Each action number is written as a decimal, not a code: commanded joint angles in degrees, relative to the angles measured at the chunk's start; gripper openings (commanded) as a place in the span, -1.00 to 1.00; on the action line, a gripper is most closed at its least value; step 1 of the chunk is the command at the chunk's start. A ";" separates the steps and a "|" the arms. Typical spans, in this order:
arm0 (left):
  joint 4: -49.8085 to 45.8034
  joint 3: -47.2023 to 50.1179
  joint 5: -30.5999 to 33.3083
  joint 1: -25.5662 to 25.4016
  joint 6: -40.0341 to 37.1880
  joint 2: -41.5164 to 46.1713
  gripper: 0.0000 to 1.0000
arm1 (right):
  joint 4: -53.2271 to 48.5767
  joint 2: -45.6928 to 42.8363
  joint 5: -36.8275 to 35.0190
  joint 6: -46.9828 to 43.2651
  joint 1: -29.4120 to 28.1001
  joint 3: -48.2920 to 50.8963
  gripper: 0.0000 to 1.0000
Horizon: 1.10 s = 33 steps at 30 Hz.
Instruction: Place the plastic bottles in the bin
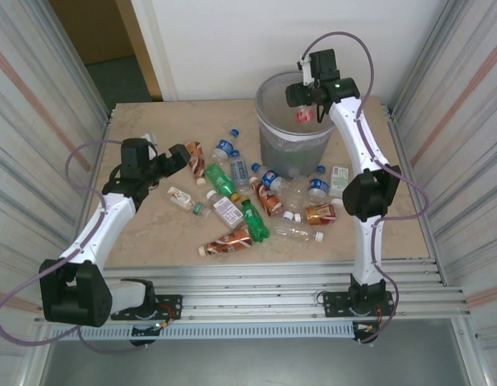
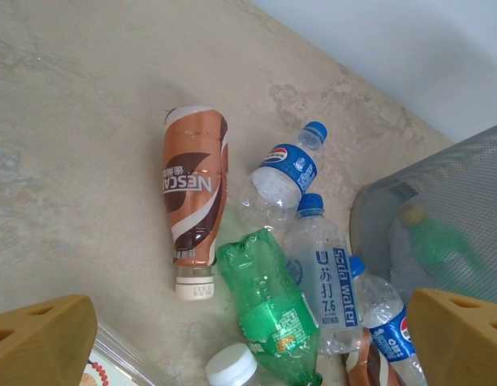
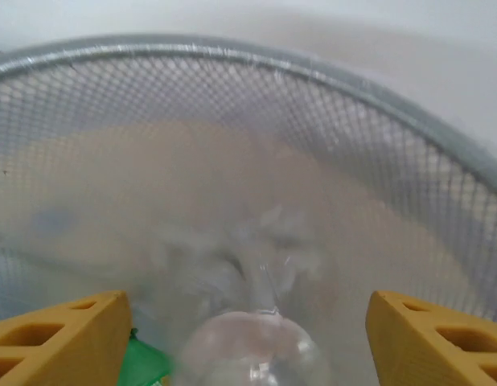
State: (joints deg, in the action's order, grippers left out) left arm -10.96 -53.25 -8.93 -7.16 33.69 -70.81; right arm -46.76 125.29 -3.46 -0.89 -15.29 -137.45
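Left wrist view: the left end effector (image 2: 248,334) is hanging wide open and empty short of the green bottle (image 2: 269,301), which is lying on the table (image 2: 71,121) with its long axis crosswise to the fingers. This arm is the nearer one. The right end effector (image 3: 248,342) is gaping over the bin (image 3: 313,72), with a clear bottle (image 3: 244,358) below touching neither finger.

- You have the bin (image 1: 290,153) at upper centre of the top view, toward the table's (image 1: 152,233) far edge.
- The bottles (image 1: 252,219) lie scattered on the table below and left of it.
- More than one bottle (image 2: 433,241) lies inside it.
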 commanded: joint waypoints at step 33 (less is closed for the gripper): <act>-6.44 4.90 14.85 -5.77 8.23 -3.28 0.88 | 2.35 -34.24 -8.16 15.02 0.15 33.36 0.95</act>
State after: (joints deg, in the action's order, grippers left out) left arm -16.08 -49.91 1.83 -12.23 38.98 -73.34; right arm -46.72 96.51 -8.47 10.81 -15.44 -108.66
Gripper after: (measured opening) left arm 0.952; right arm 0.979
